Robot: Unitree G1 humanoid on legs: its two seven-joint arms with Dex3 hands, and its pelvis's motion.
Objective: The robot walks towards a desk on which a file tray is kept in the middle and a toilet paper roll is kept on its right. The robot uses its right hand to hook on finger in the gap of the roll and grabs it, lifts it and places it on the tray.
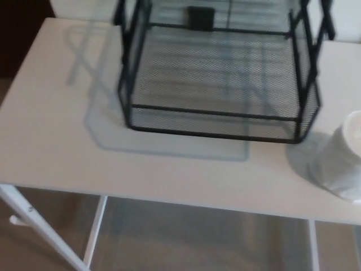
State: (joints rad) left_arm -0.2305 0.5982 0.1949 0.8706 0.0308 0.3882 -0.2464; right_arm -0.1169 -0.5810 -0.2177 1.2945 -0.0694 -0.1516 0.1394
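Observation:
A black wire-mesh file tray (220, 116) stands in the middle of the white desk (56, 147), its mesh floor bare. A white toilet paper roll (343, 162) stands upright on the desk just right of the tray's front corner, cut off by the picture's right edge. Its top hole is out of frame. Neither of my hands shows in the head view.
The desk's front edge (169, 197) runs across the lower part of the picture, with white metal legs (34, 223) below it. A pale wall rises behind the tray. Something dark shows at the far left.

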